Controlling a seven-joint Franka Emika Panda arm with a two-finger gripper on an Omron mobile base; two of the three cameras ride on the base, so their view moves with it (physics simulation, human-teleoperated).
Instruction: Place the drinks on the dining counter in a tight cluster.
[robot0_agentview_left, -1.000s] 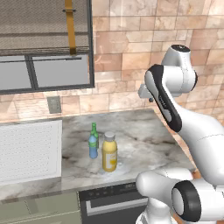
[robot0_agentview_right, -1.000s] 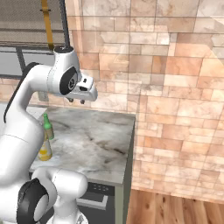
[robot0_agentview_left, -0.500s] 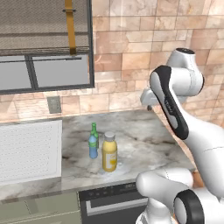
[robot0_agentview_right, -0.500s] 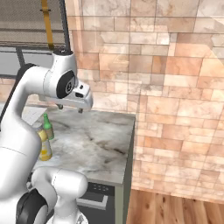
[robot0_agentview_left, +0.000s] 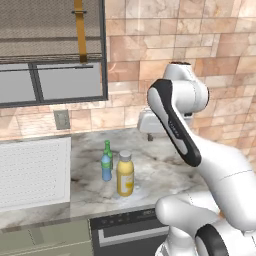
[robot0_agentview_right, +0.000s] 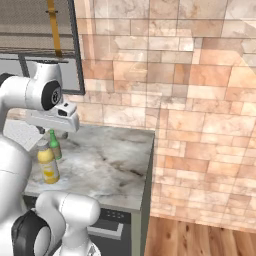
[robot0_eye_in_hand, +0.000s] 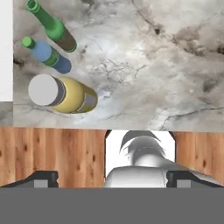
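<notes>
Your gripper (robot0_eye_in_hand: 112, 179) is hanging wide open and empty above the marble dining counter (robot0_eye_in_hand: 166, 65), just a little apart from the drinks. The yellow bottle (robot0_agentview_left: 125, 173), the blue bottle (robot0_agentview_left: 106, 166) and the dark green glass bottle (robot0_agentview_left: 107, 149) are standing upright, clustered just beside each other on the counter.

Pretty clearly a home kitchen, rendered rather than real. There's a grey-white veined marble countertop (robot0_agentview_left: 165, 172) running along a wall of tan and pink stone tiles (robot0_agentview_right: 190, 85), a dark oven front with a control strip (robot0_agentview_left: 127, 230) tucked under the counter edge, and a dark-framed window with a mesh blind (robot0_agentview_left: 50, 50) above. A grey wall socket (robot0_agentview_left: 61, 119) sits on the backsplash, and warm wooden plank flooring (robot0_agentview_right: 200, 240) shows beside the counter.
</notes>
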